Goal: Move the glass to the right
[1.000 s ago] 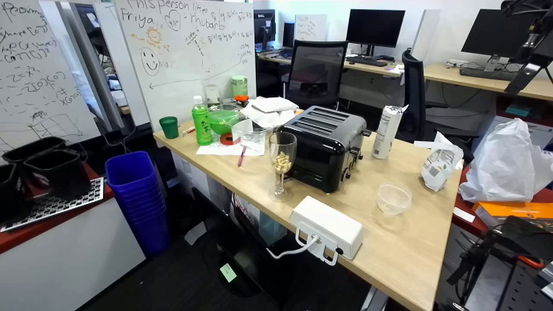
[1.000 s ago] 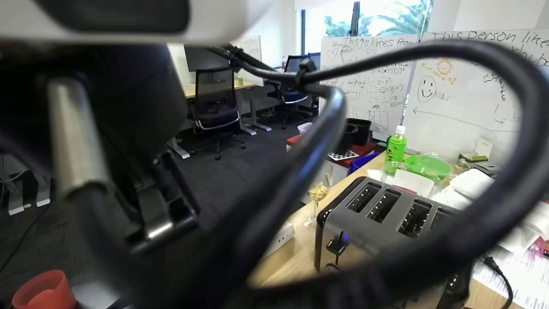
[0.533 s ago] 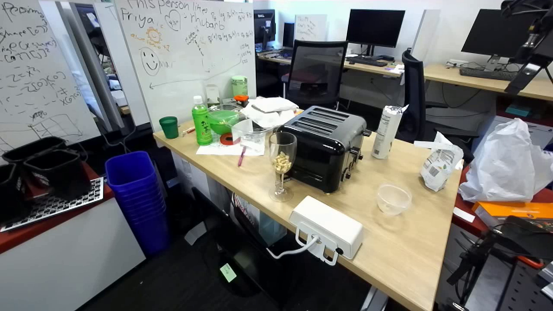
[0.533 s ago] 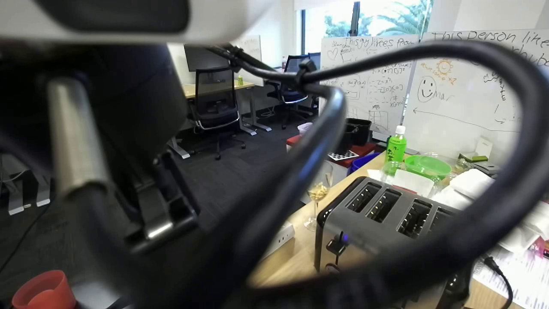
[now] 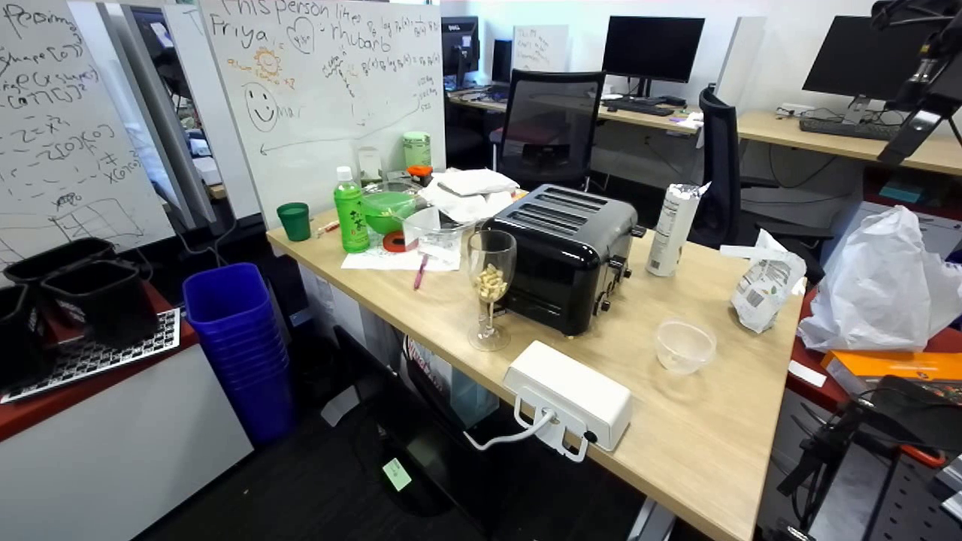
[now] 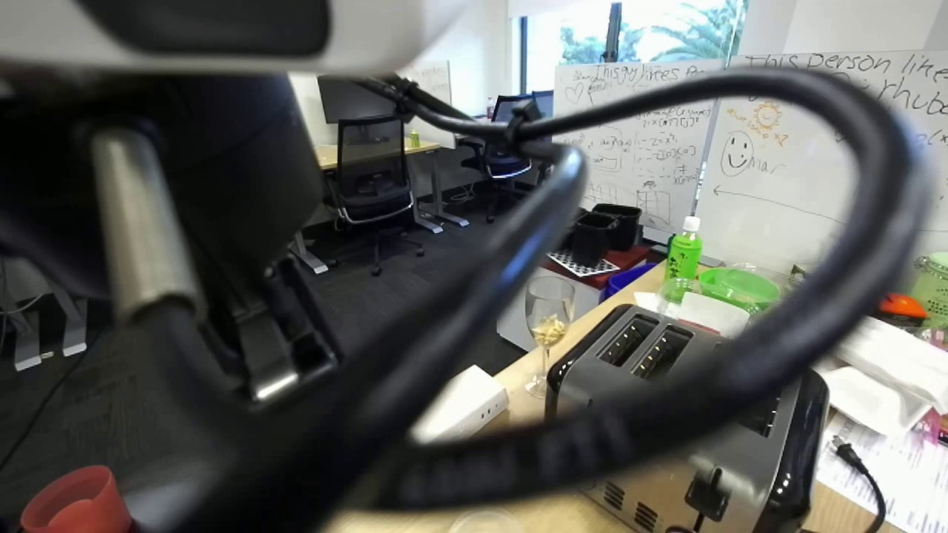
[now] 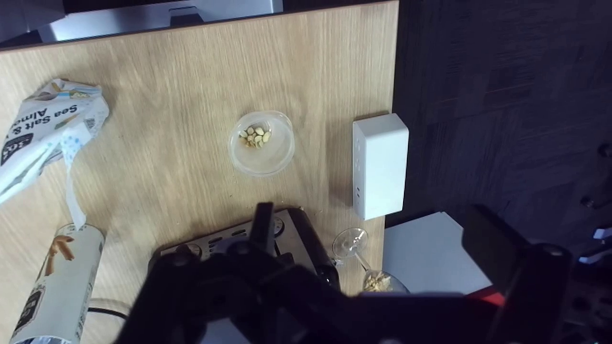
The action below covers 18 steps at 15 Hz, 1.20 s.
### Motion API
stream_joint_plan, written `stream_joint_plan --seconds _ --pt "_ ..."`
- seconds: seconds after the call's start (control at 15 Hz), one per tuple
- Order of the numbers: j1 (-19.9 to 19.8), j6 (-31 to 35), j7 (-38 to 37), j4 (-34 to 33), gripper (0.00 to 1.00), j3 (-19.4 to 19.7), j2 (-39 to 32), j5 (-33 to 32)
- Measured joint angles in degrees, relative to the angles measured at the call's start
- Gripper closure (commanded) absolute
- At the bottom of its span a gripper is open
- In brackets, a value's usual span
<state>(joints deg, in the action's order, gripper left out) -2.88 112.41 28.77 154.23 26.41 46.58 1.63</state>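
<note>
The glass (image 5: pixel 488 340), clear and stemmed with yellowish pieces in its bowl, stands upright near the desk's edge in both exterior views. It is beside the toaster in an exterior view (image 6: pixel 549 296). In the wrist view the glass (image 7: pixel 350 242) shows its foot, stem and part of its bowl; the rest is hidden behind the dark gripper body. My gripper (image 7: pixel 373 222) is open, its fingers wide apart, with nothing between them. It is high above the desk, apart from the glass. In an exterior view the gripper (image 6: pixel 289 363) is partly hidden by dark arm parts.
A black toaster (image 5: pixel 545 289) stands right against the glass's side. A white power box (image 5: pixel 575 383) is clamped at the desk edge near the glass. A clear plastic cup (image 7: pixel 279 160), a tall can (image 7: pixel 62 286) and a snack bag (image 7: pixel 71 112) stand or lie farther over.
In an exterior view the arm's black cable has shifted left and the arm slightly right, uncovering the glass's bowl and more of the toaster. The glass has not moved.
</note>
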Motion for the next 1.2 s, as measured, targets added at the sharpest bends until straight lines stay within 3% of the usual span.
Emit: stream_joint_plan --seconds 0.27,0.73,1.2 --pt "0.77 -0.1 -0.29 1.4 0.0 -3.26 -0.06 1.32" --pt "8.14 3.2 -2.74 3.91 0.0 -11.91 -1.9 7.61" --pt "8.25 3.65 -2.85 3.9 0.0 -11.97 -2.42 7.62"
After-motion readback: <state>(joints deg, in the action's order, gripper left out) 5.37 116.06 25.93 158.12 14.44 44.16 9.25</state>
